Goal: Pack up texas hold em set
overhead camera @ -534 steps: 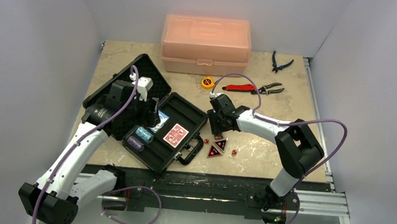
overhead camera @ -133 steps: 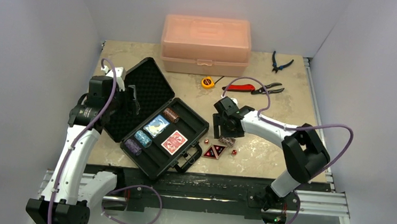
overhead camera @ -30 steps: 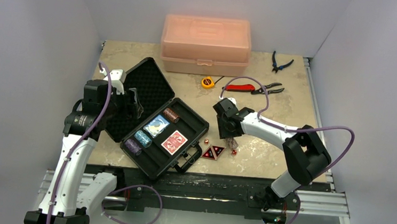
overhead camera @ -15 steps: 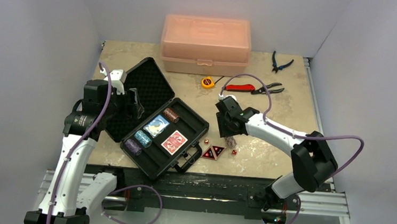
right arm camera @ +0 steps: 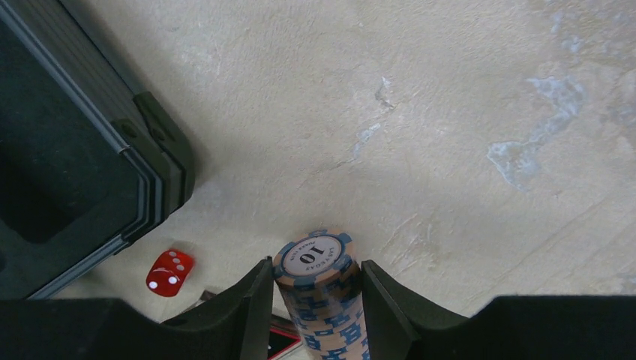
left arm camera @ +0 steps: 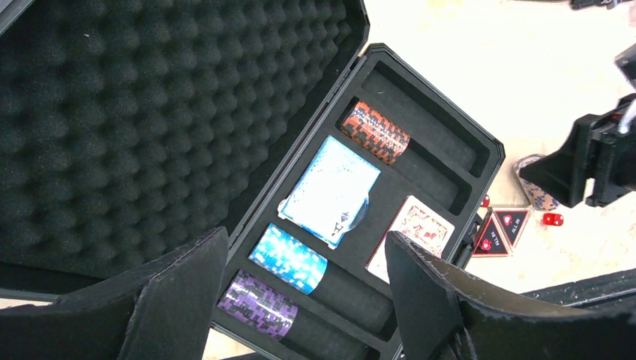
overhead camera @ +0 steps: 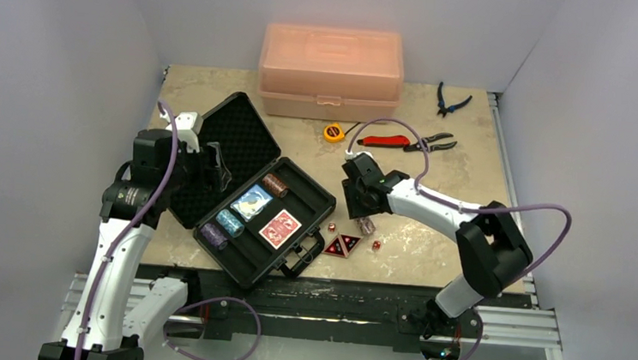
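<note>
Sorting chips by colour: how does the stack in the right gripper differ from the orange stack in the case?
The gripped stack is pale peach with blue-grey edge marks, the orange stack orange and black. The gripped stack is clamped in the right gripper outside the case; the orange stack lies sideways in a case slot. Both are short poker chip stacks.

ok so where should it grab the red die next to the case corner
Probably straight down from above, pinching two opposite side faces of the red die. It is a small cube sitting flat on the table, just clear of the case.
</note>
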